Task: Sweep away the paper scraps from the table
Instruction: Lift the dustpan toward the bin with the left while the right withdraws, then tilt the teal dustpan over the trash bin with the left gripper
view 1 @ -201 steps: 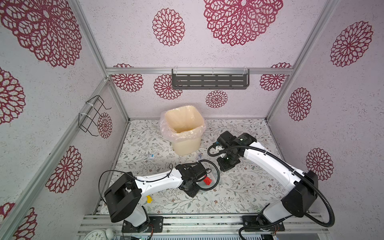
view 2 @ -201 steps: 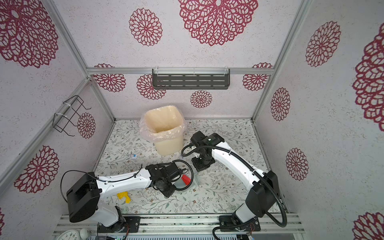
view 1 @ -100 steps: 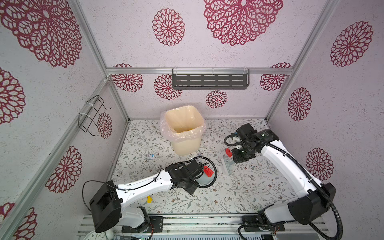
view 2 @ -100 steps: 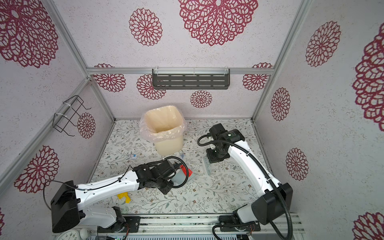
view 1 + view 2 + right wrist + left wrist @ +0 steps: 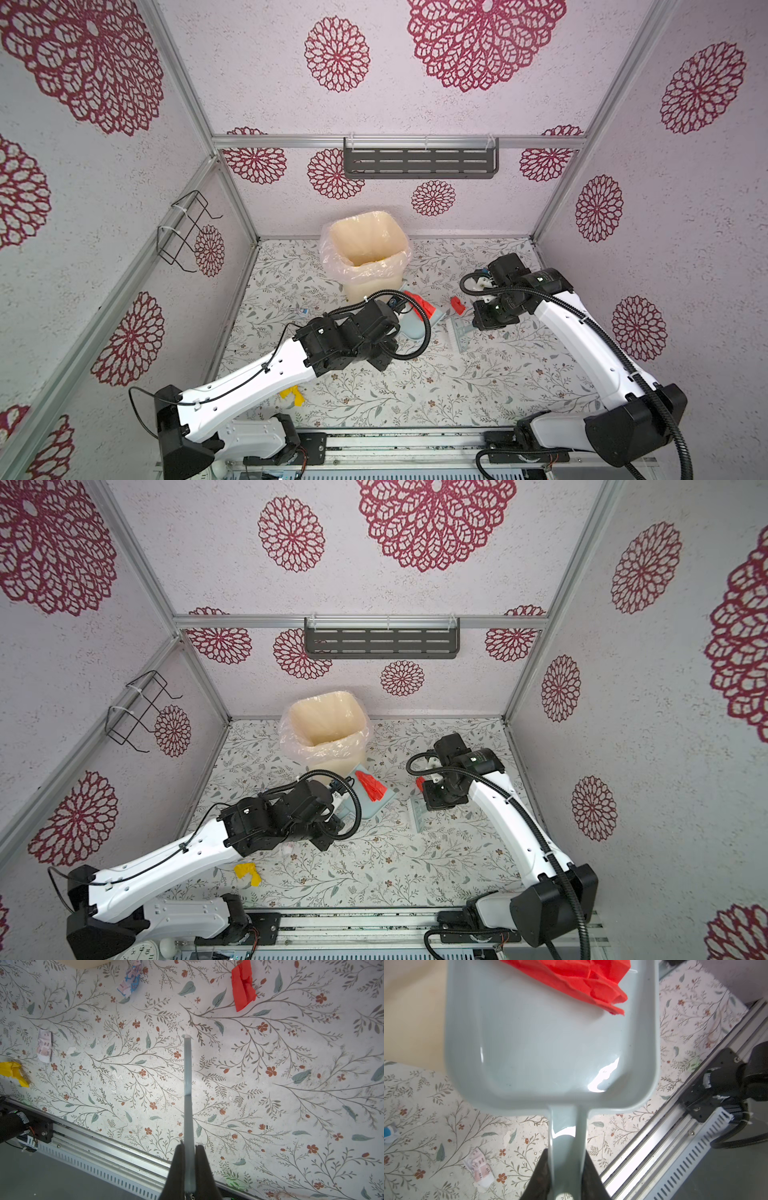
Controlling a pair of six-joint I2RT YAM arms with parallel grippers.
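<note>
While both arms reach over the table (image 5: 478,386), I see the bin (image 5: 365,249) at the back. My left gripper (image 5: 566,1167) is clamped on the handle of the pan (image 5: 546,1043), just in front of the bin, mouth towards the back right; can't tell if it touches the table. My right gripper (image 5: 189,1153) is squeezed tight on the handle of the brush (image 5: 188,1084), right of the pan and apart from it. One red scrap (image 5: 581,982) lies in the pan near its mouth. A second red scrap (image 5: 243,989) is on the table near the brush head. A yellow scrap (image 5: 292,395) is front left beside the left arm. A pink-white scrap (image 5: 44,1045) lies between it and the pan, a blue-white scrap (image 5: 129,982) near the bin's base.
</note>
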